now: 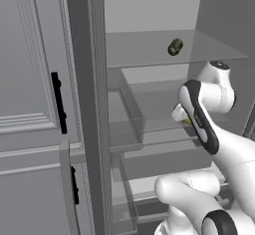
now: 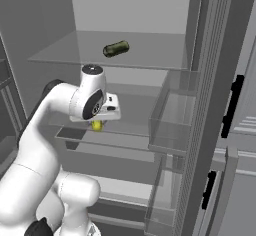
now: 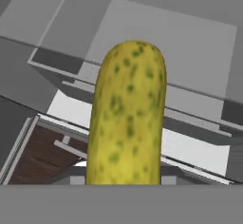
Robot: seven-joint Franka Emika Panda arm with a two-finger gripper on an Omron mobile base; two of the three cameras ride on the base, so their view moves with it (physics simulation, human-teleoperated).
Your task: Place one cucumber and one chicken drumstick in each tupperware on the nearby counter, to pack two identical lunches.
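Left base view: an open fridge is seen, with grey cabinet doors (image 1: 30,79) at left carrying black handles (image 1: 59,102). A dark green cucumber (image 1: 175,46) is lying on the upper glass shelf (image 1: 149,50), toward the back. The arm (image 1: 204,124) is reaching in below that shelf. A sliver of yellow (image 1: 187,121) is seen just beside the wrist; the claw itself is hidden behind the arm.

Right base view: the same dark green cucumber (image 2: 116,48) is lying on its side on the upper shelf (image 2: 75,50), well apart from the hand. The gripper (image 2: 97,124) is pointed down over the middle shelf (image 2: 120,140), and a yellowish-green cucumber (image 2: 97,125) is seen just under the hand, at the fingers. Clear door bins (image 2: 172,120) are seen at right.

Hand view: the yellowish-green cucumber (image 3: 127,118) is seen close up, speckled, running upright along the gripper's axis from the bottom edge. The fingertips show on each side of it at the bottom edge, so the cucumber appears pinched, but the contact itself cannot be seen. Fridge shelves (image 3: 190,52) and a strip of wood floor (image 3: 42,156) are seen behind it.
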